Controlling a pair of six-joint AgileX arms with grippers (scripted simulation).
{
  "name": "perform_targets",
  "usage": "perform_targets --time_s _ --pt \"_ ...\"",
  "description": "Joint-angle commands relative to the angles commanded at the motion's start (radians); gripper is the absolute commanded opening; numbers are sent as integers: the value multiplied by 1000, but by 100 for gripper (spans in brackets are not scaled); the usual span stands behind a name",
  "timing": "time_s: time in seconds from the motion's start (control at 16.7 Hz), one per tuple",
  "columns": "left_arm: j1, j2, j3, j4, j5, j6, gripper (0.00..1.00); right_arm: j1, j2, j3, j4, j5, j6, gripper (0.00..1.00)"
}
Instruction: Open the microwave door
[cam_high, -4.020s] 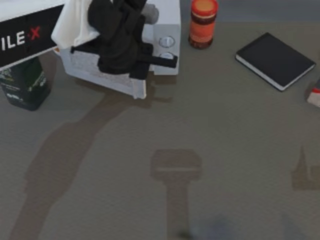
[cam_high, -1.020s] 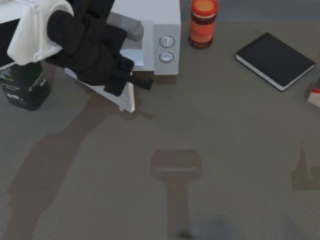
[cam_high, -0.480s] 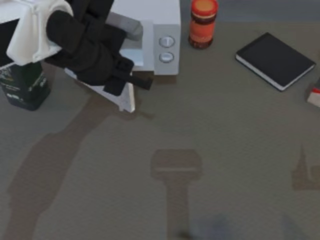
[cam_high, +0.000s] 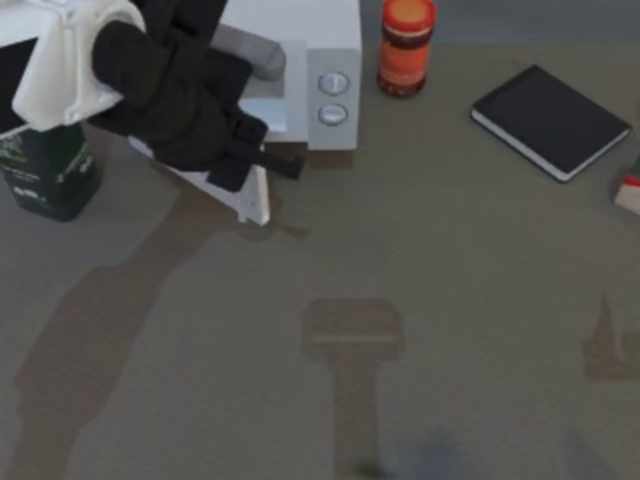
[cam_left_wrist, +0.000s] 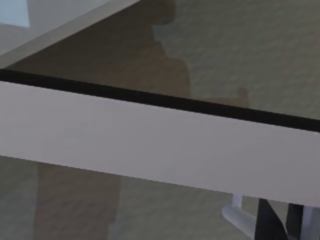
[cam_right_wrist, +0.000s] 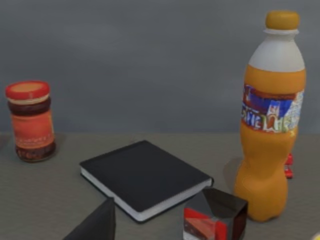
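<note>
The microwave (cam_high: 300, 70) stands at the table's far left, its 2 knobs facing forward. The microwave door (cam_high: 252, 195) is swung outward at an angle. The left gripper (cam_high: 262, 158) sits at the door's free edge; whether it grips, I cannot tell. A dark green box (cam_high: 45, 170) stands left; a red-lidded jar (cam_high: 405, 45) and black book (cam_high: 550, 120) lie right.

White arm link (cam_high: 65, 60); blk gripper (cam_high: 262, 160).

Top view looks down at a slant — left wrist sits close against the microwave door (cam_left_wrist: 150, 145), right wrist faces the black book (cam_right_wrist: 145, 177) shared with top.
</note>
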Motion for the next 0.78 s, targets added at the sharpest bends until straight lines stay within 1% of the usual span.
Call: perform_targets --time_s 0.42,0.6,0.78 --pt "0 0 0 0 0 0 0 0 0 0 0 0 0 100" --pt "1 -4 -6 2 14 11 0 0 0 0 0 0 0 100" --pt "25 -25 -38 -5 45 72 0 0 0 0 0 0 0 100"
